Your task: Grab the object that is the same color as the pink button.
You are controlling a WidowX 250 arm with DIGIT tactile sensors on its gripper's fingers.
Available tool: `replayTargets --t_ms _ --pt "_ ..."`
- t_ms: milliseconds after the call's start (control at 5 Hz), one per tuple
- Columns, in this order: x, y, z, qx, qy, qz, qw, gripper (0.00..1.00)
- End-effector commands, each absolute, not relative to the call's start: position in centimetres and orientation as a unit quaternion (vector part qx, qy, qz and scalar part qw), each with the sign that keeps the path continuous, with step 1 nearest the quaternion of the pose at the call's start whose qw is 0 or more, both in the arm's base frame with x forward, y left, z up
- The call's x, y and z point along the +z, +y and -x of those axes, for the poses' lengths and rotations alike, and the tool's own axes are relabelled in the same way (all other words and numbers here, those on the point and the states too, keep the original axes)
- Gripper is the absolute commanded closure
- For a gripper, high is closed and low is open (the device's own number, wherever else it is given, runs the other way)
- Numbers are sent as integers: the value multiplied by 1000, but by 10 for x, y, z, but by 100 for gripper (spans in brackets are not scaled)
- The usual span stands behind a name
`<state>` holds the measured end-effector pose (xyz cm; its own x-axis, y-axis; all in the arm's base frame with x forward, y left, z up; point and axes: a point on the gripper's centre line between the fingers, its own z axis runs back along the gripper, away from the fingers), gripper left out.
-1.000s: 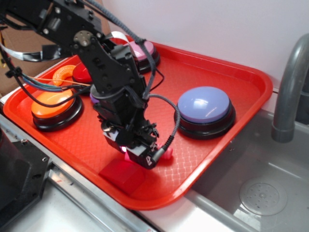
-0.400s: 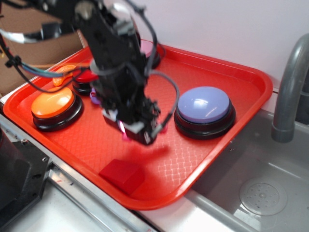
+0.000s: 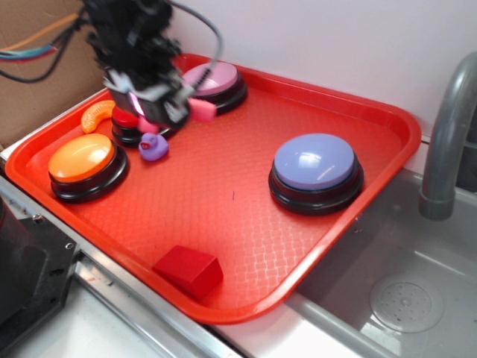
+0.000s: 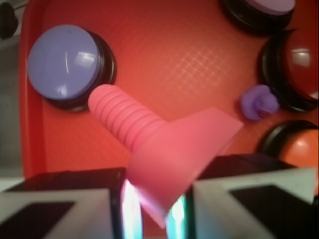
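My gripper (image 3: 160,112) hangs above the tray's back left part, shut on the flat square head of the pink toy bolt (image 3: 201,110). In the wrist view the pink toy bolt (image 4: 149,134) fills the middle, its head pinched between my fingers (image 4: 60,204) and its ribbed shaft pointing up and left over the tray. The pink button (image 3: 213,77) with a pale pink dome stands at the tray's back, just right of the gripper; only its edge (image 4: 264,7) shows at the top of the wrist view.
On the red tray (image 3: 373,119) stand a blue-lavender button (image 3: 314,165), an orange button (image 3: 83,160) and a red button (image 3: 128,123) partly behind the gripper. A small purple duck (image 3: 154,147), a red wedge block (image 3: 189,268) and an orange curved piece (image 3: 97,115) lie there. A sink (image 3: 402,298) and faucet (image 3: 447,134) are at right.
The gripper has risen from near the red wedge block and swung back and left across the tray, carrying the pink bolt with it.
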<state>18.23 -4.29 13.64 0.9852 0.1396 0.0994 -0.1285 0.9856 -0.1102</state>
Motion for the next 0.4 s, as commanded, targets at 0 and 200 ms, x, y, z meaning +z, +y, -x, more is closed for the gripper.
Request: replayTargets --t_ms 0,200 --pt "159 10 -190 78 -66 43 994 100" --pt "158 11 -195 72 -56 20 996 100"
